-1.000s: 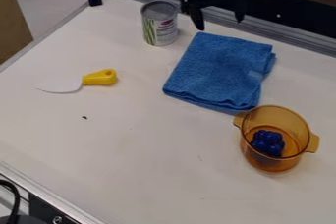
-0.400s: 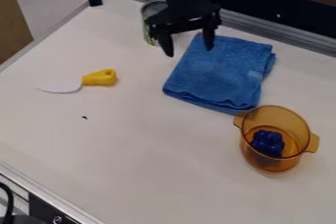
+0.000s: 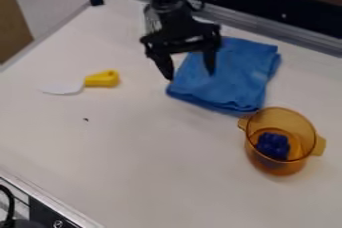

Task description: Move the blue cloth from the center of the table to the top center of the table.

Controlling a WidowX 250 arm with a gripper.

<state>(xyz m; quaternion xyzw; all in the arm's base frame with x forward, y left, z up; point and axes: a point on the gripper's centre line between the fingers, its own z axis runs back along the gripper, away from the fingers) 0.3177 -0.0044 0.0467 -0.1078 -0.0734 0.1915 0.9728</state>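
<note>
Claw [image 3: 190,76], black and two-fingered, hung spread wide, with most of the folded blue cloth [image 3: 235,83] at its three o'clock!

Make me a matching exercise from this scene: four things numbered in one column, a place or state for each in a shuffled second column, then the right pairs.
Things:
1. blue cloth
2. tool
3. yellow-handled knife
4. dark blue cluster

Places and states:
A. fingers apart, at the cloth's left side in the picture
B. inside the amber pot
C. folded, partly hidden by the tool
D. lying with its pale blade toward the picture's left

Right pairs: 1-C, 2-A, 3-D, 4-B
</note>
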